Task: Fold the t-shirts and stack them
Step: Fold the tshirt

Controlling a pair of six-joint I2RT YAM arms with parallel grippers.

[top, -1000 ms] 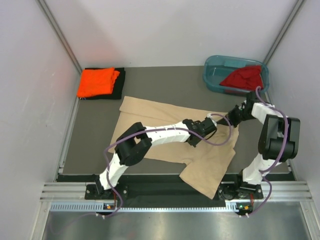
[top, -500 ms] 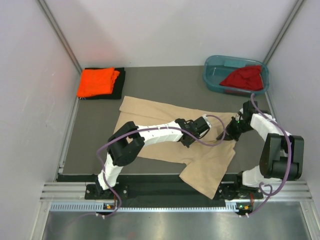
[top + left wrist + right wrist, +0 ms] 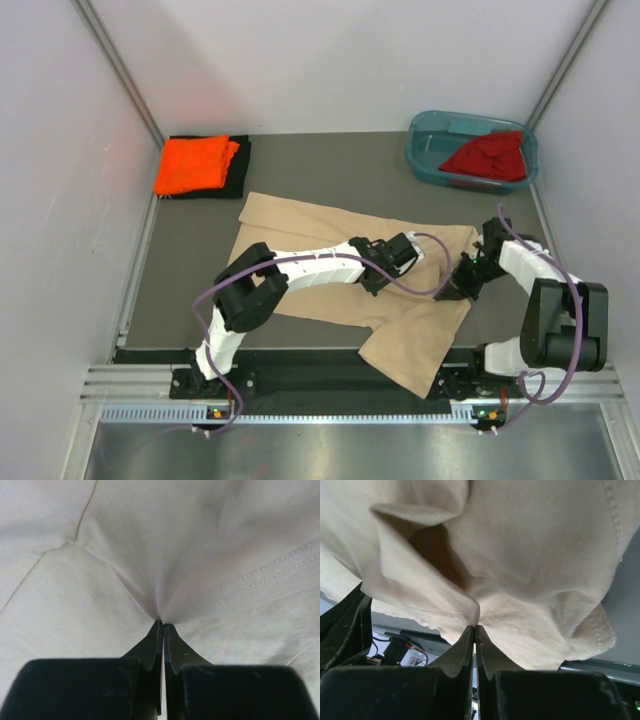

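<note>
The beige-tan t-shirt [image 3: 300, 225] lies spread across the middle of the table, one part hanging over the near edge. My left gripper [image 3: 411, 246] is shut on a pinch of its cloth [image 3: 150, 545] near a stitched hem. My right gripper [image 3: 452, 291] is shut on a bunched fold of the same shirt [image 3: 535, 545] at its right edge. The bright orange t-shirt [image 3: 195, 163] sits folded on the folded black one [image 3: 240, 172] at the back left. The dark red t-shirt [image 3: 487, 157] lies crumpled in the tub.
A teal plastic tub [image 3: 425, 135] stands at the back right corner. White walls close in the table on three sides. A metal rail runs along the near edge by the arm bases.
My right gripper has moved toward the near edge along the shirt's right side, taking the cloth with it. The left gripper has shifted slightly left, still pinching.
</note>
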